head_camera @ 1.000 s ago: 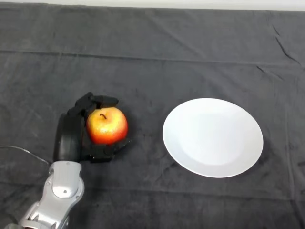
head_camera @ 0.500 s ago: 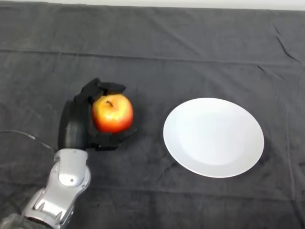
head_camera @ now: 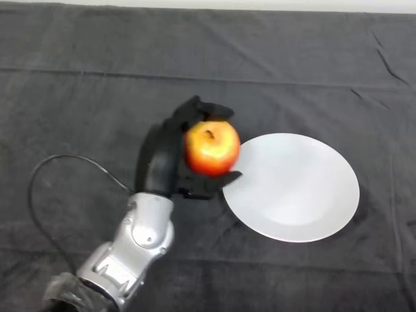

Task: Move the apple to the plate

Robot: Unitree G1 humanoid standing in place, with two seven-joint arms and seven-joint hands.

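right now the apple [head_camera: 212,148] sits in the grasp of the robot hand [head_camera: 170,159], its stem dimple turned up, and it overlaps the rim of the plate [head_camera: 292,188] at about the plate's 9 o'clock edge in the head view. the black fingers [head_camera: 207,108] curl over the fruit at its 12 o'clock side and the thumb [head_camera: 214,182] cups it from 6 o'clock, so the robot hand is closed round the apple rather than spread wide.

the main risk, as i judge it, is letting go too early: the fruit looks to be only at the rim, not over the middle, so a release here could drop it on the edge, tip the plate, or send the apple rolling off onto the dark cloth [head_camera: 78,84] of the desk. a round, smooth fruit held from only two sides could also slip or twist out if the arm swings quickly. the thumb hangs low near the rim and might knock or push the plate toward 3 o'clock.

height is hard to read from above; i cannot tell whether the apple is clear of the plate or nearly touching it. the palm side of the fruit is hidden, the contact there unseen, and the silver-grey arm [head_camera: 133,247] is cut off at the lower left.
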